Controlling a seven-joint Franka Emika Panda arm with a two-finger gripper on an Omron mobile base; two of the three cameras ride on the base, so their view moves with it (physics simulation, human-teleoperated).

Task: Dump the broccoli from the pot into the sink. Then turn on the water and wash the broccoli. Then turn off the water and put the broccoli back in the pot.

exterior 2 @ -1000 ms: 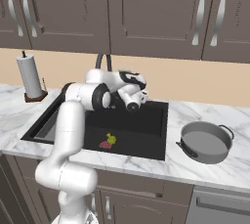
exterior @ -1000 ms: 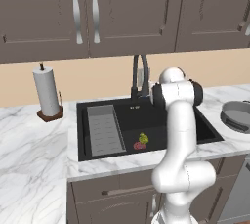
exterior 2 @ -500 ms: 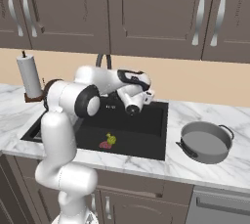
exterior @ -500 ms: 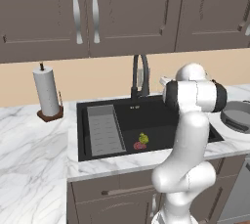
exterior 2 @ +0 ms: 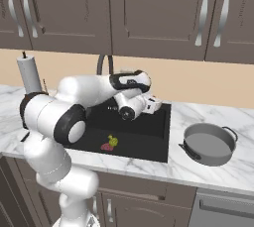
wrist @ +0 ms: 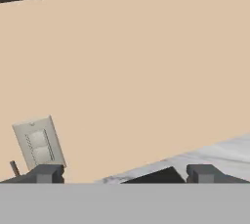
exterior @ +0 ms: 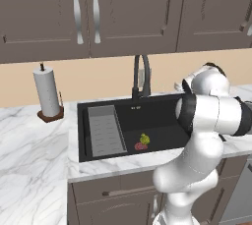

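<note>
The broccoli (exterior: 144, 138) (exterior 2: 113, 141) lies on the floor of the black sink (exterior: 162, 111) (exterior 2: 149, 137), beside a red item (exterior: 141, 146) (exterior 2: 105, 146). At the sink's back edge stands the dark faucet (exterior: 141, 76) (exterior 2: 104, 65). The grey pot (exterior 2: 209, 143) sits upright on the counter right of the sink. My gripper (exterior 2: 153, 103) (wrist: 125, 174) hovers over the sink's back right part, well above the broccoli and left of the pot. It faces the back wall. Its fingertips (wrist: 46, 173) stand wide apart with nothing between them, so it is open.
A grey ribbed tray (exterior: 106, 130) fills the sink's left side. A paper towel roll (exterior: 47, 92) (exterior 2: 29, 75) stands on the marble counter at the left. A wall outlet (wrist: 38, 142) is on the beige backsplash. Cabinet doors (exterior: 83, 13) hang above.
The arm has drawn back toward its base, the hand moving only a little and staying near the sink's back right corner. The broccoli and the pot have stayed put.
</note>
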